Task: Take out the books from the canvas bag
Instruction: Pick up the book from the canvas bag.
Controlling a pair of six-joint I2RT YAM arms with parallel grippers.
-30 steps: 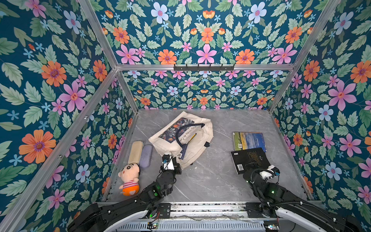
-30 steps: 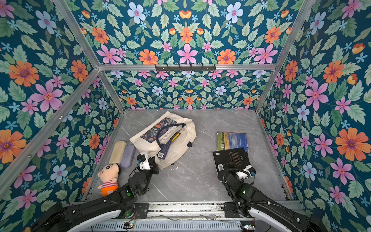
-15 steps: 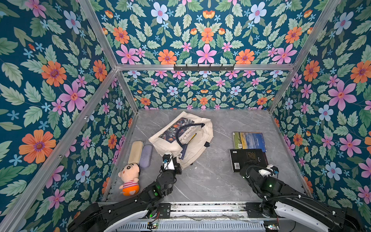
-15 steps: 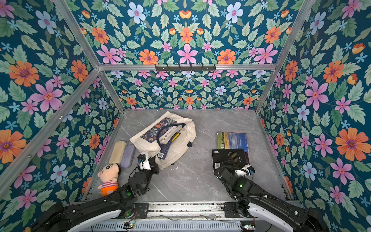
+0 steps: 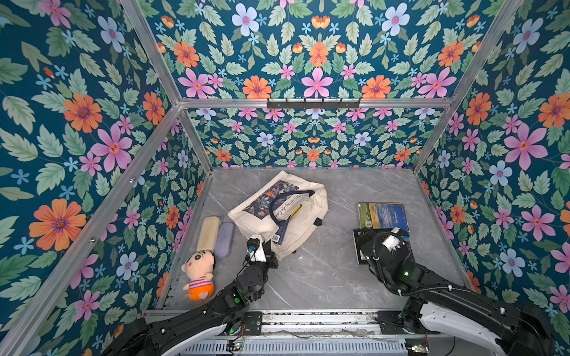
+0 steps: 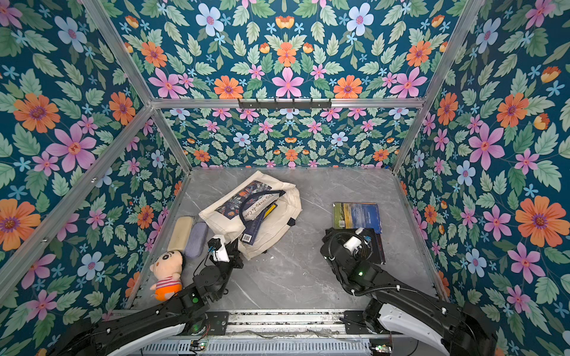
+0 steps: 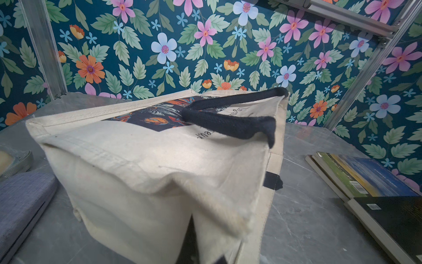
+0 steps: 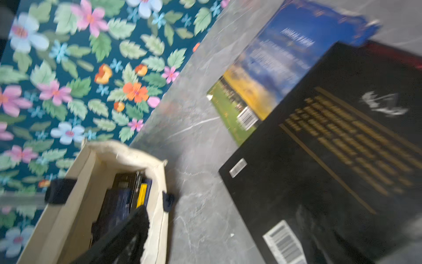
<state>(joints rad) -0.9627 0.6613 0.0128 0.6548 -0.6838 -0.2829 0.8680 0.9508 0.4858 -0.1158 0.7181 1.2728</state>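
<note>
Left hand clenches the canvas bag by its rim, purple case and doll beside; right hand, released, over black book.

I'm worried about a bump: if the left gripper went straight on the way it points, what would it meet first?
The canvas bag: its cream cloth fills the left wrist view ahead, and in a top view the shut left gripper seems to pinch its near edge.
</note>
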